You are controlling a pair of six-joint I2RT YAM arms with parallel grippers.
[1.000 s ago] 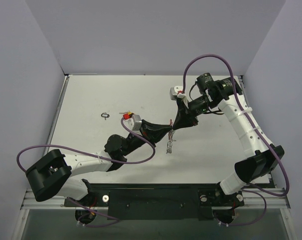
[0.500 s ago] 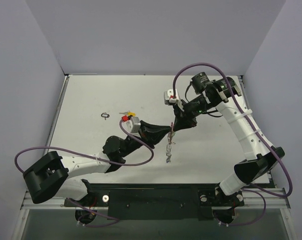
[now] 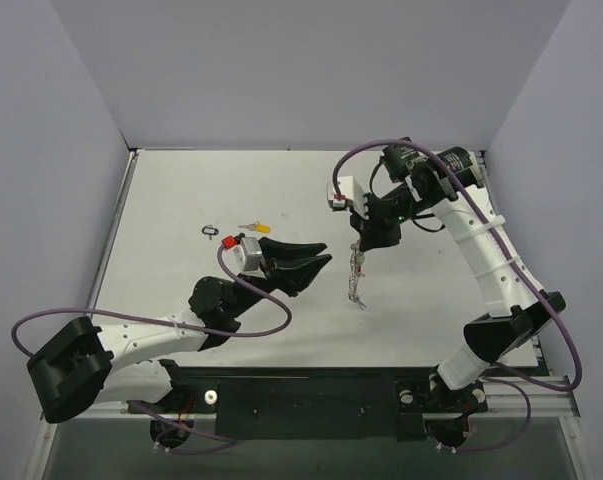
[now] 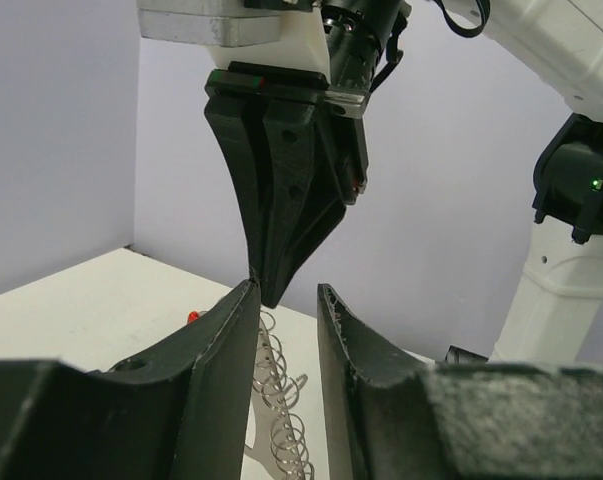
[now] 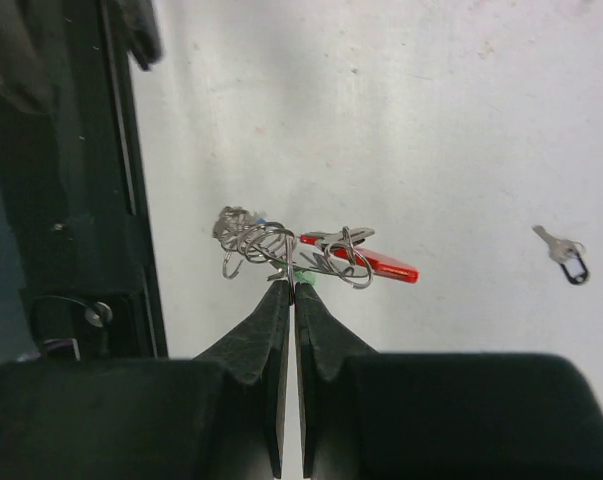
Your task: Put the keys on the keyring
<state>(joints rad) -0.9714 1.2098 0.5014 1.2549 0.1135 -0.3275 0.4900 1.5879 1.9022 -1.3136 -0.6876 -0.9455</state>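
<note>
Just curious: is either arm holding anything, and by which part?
The right gripper pinches the keyring by a loop of its silver coil; the left gripper holds nothing.

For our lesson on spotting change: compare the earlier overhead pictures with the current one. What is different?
The left gripper let go of the keyring, opened and drew back left. The right gripper, still shut on the keyring, shifted slightly right. The yellow key and small black loop stayed put.
</note>
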